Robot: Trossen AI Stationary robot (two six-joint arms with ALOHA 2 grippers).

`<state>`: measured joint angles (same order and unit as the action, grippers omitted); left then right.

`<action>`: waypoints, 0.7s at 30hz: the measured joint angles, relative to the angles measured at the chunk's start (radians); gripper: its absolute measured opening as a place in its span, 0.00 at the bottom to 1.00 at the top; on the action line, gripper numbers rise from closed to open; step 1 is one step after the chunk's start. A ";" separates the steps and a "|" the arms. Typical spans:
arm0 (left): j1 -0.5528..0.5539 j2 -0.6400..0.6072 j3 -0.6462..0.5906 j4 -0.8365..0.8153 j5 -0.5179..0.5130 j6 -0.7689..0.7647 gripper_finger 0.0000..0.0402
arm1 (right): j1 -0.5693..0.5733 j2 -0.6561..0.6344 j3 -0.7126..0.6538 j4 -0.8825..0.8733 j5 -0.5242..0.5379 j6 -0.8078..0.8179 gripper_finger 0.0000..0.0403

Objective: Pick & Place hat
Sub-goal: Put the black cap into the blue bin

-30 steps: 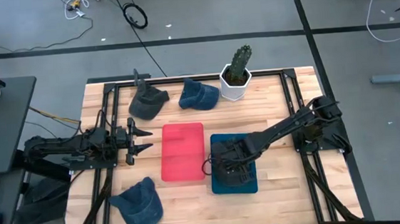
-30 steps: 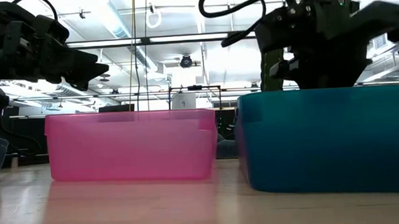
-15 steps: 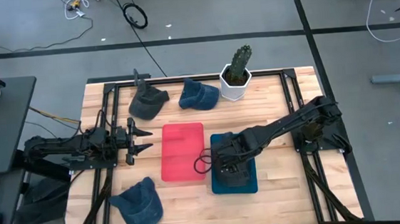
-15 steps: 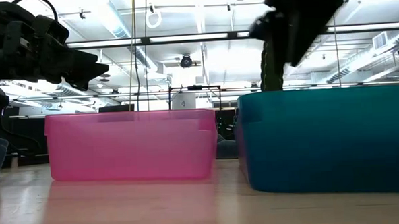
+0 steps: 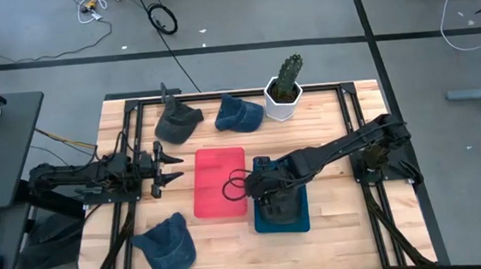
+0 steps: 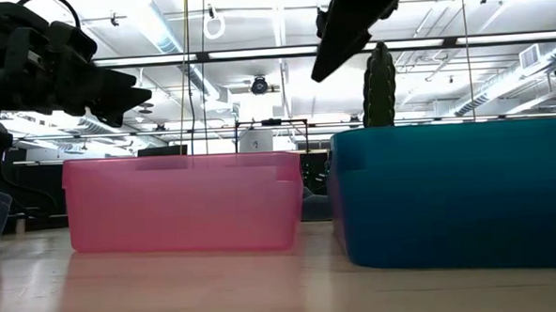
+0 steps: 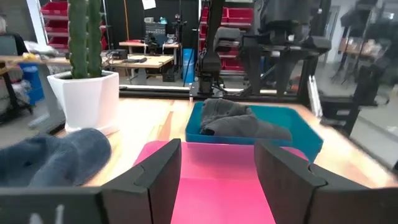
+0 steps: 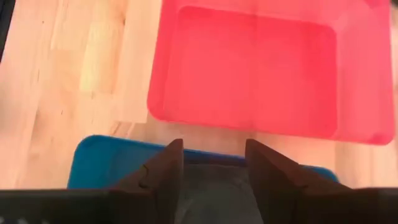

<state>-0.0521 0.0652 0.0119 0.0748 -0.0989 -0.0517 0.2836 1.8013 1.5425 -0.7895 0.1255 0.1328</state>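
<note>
Leftmost, our left hand [image 5: 176, 163] waits with fingers apart beside the pink bin [image 5: 219, 182]. Then our right hand [image 8: 208, 163] hovers empty, fingers apart, over the blue bin [image 5: 302, 222], where a gray hat [image 7: 239, 121] lies.

Robotics lab — red parts bins [image 7: 55, 7], workbenches [image 7: 140, 60]

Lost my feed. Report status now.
Right claw open over teal bin. Grey hat inside it. Left claw open, waiting beside pink bin.
</note>
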 joint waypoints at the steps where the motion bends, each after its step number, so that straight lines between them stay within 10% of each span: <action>1: 0.000 0.000 0.000 0.017 0.000 -0.022 0.51 | 0.000 -0.003 0.000 0.000 0.005 -0.012 0.44; 9: 0.000 0.000 0.000 0.040 0.000 -0.068 0.51 | -0.009 -0.149 -0.115 0.151 0.037 -0.098 0.44; 21: 0.001 0.000 0.000 0.049 -0.001 -0.067 0.51 | -0.052 -0.677 -0.714 0.694 0.007 -0.127 0.44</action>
<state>-0.0514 0.0651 0.0120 0.1238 -0.0998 -0.1184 0.2316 1.1245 0.8286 -0.0950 0.1321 0.0060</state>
